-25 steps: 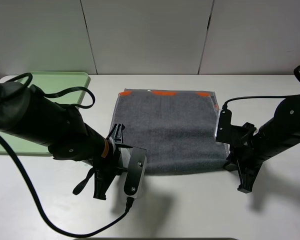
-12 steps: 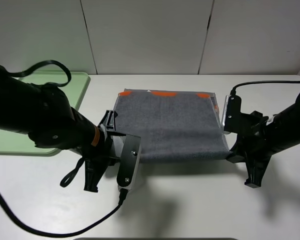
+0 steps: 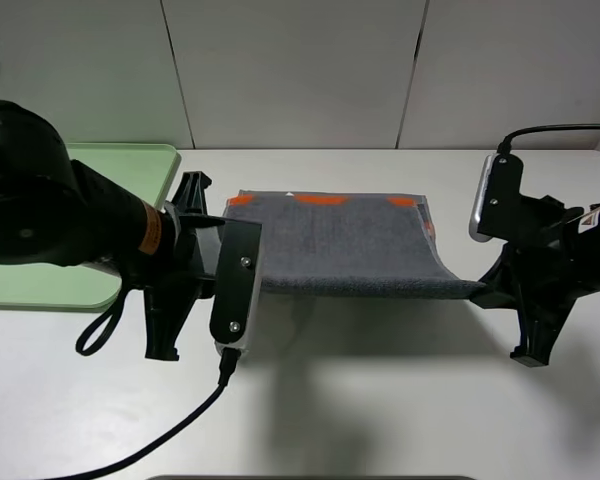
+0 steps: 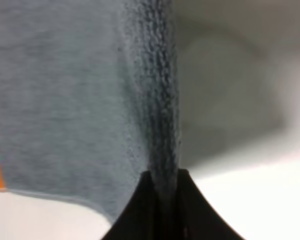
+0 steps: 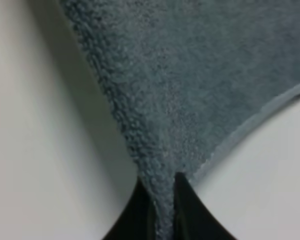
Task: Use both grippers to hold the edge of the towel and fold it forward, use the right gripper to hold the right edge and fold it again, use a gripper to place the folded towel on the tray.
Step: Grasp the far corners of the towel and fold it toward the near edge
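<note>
The dark grey towel (image 3: 350,245) lies mid-table with its orange stripes (image 3: 320,199) at the far end. Its near edge (image 3: 370,291) hangs lifted off the table, stretched between both grippers and casting a shadow below. My left gripper (image 3: 255,285) is shut on the edge's left corner, and my right gripper (image 3: 483,290) is shut on its right corner. The left wrist view shows black jaws (image 4: 162,187) pinching a fold of the towel (image 4: 65,90). The right wrist view shows the same grip (image 5: 160,197) on the towel (image 5: 190,75). The pale green tray (image 3: 130,165) sits at the far left, partly behind the left arm.
The white table (image 3: 380,400) stretches in front of the towel. A black cable (image 3: 170,435) trails from the left arm across the near table. A pale panelled wall (image 3: 300,70) stands behind the table's far edge.
Both grippers have risen and moved toward the far side, carrying the towel's near edge with them. The towel's near half has come off the table.
</note>
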Motion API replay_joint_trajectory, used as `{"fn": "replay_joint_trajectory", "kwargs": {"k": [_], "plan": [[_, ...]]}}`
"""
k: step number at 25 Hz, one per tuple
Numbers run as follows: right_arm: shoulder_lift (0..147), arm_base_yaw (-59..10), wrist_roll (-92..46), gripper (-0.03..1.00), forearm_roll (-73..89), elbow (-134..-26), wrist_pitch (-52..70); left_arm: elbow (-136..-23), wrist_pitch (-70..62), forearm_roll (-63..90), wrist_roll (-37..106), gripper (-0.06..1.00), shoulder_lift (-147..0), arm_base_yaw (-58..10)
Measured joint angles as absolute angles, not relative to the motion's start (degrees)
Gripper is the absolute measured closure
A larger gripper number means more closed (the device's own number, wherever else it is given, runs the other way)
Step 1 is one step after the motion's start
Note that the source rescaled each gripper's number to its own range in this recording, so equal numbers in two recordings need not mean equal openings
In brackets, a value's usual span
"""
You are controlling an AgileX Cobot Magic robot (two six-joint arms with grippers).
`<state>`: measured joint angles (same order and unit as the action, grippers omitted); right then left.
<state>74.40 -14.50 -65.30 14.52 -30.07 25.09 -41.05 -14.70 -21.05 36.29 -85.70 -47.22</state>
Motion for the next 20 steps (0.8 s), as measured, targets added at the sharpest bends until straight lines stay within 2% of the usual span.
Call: {"fn": "replay_joint_trajectory", "kwargs": {"k": [5,13,20], "plan": [[69.17,-14.69,-61.30,0.97,12.26,-30.07,28.42,-41.05,-16.73,-20.70,34.72,0.94,-82.88,-48.63],[63.00,-14.69,-60.52,0.97,10.27,-30.07,33.56,-41.05,-20.20,-22.12,29.60,0.94,-82.30,-55.06],[62.85,-14.69,-60.34,0.97,10.63,-30.07,34.20,-41.05,-20.64,-32.51,17.88,0.94,-82.30,-55.50]]}}
